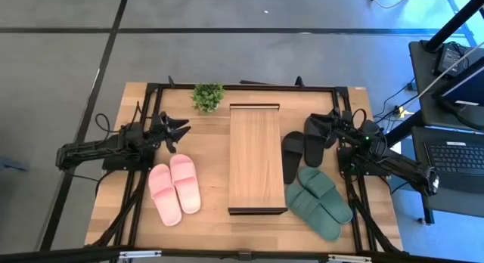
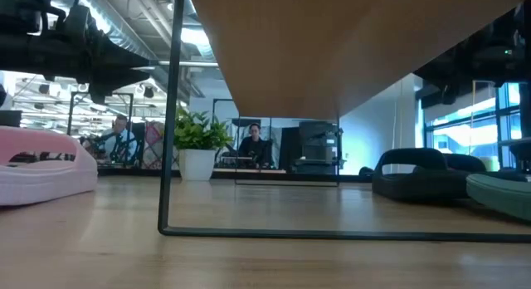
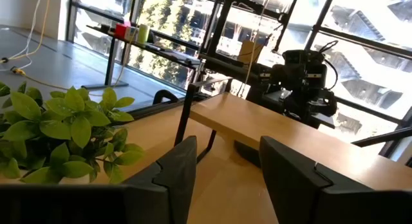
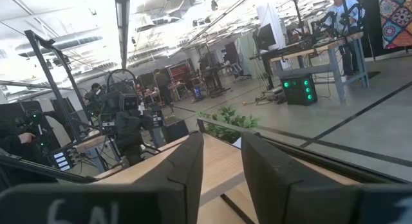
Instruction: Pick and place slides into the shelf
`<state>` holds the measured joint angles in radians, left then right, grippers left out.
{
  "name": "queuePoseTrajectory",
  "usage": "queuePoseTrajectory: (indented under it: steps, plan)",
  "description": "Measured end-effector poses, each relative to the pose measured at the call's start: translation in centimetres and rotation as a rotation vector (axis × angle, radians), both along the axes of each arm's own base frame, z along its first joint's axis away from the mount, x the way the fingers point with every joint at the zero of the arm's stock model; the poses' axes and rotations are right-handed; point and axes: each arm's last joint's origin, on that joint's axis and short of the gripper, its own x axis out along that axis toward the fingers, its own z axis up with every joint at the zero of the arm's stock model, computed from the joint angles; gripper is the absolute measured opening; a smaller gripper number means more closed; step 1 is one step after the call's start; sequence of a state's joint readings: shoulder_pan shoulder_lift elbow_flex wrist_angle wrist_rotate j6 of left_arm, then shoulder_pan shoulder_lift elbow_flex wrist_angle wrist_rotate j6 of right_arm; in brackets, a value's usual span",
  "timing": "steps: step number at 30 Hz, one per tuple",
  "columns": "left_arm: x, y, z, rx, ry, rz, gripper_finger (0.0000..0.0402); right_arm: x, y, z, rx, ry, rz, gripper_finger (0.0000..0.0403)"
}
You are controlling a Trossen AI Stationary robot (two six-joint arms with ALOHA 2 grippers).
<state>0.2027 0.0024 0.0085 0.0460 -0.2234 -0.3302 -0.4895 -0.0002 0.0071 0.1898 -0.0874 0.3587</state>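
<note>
Fingers parted and empty on left gripper (image 1: 181,131) and right gripper (image 1: 324,125), shelf (image 1: 257,159) plank between, black slides (image 1: 305,147) partly hidden at 3 o'clock.

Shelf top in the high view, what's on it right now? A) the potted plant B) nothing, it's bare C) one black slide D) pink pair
B: the shelf shows only its bare plank top; the pink slides lie on the table to its left, the black slides and green slides to its right, and the potted plant stands beyond its far end.
</note>
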Motion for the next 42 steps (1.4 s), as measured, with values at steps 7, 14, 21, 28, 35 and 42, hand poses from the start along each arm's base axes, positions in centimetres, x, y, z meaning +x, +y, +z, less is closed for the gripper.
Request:
queuePoseTrajectory:
  steps: [7, 14, 21, 28, 35, 42]
  plan:
    - [0.0, 0.0, 0.0, 0.0, 0.0, 0.0, 0.0162, 0.0, 0.0, 0.0, 0.0, 0.0, 0.0, 0.0108]
    - [0.0, 0.0, -0.01, 0.0, 0.0, 0.0, 0.0162, 0.0, 0.0, 0.0, 0.0, 0.0, 0.0, 0.0108]
    - [0.0, 0.0, 0.0, 0.0, 0.0, 0.0, 0.0162, 0.0, 0.0, 0.0, 0.0, 0.0, 0.0, 0.0108]
    - [0.0, 0.0, 0.0, 0.0, 0.0, 0.0, 0.0162, -0.02, 0.01, 0.11, 0.042, -0.03, 0.01, 0.0108]
    - [0.0, 0.0, 0.0, 0.0, 0.0, 0.0, 0.0162, -0.09, 0.02, 0.41, 0.07, -0.075, 0.014, 0.0108]
    - [0.0, 0.0, 0.01, 0.0, 0.0, 0.0, 0.0162, 0.05, -0.08, -0.44, 0.149, -0.012, 0.008, 0.0108]
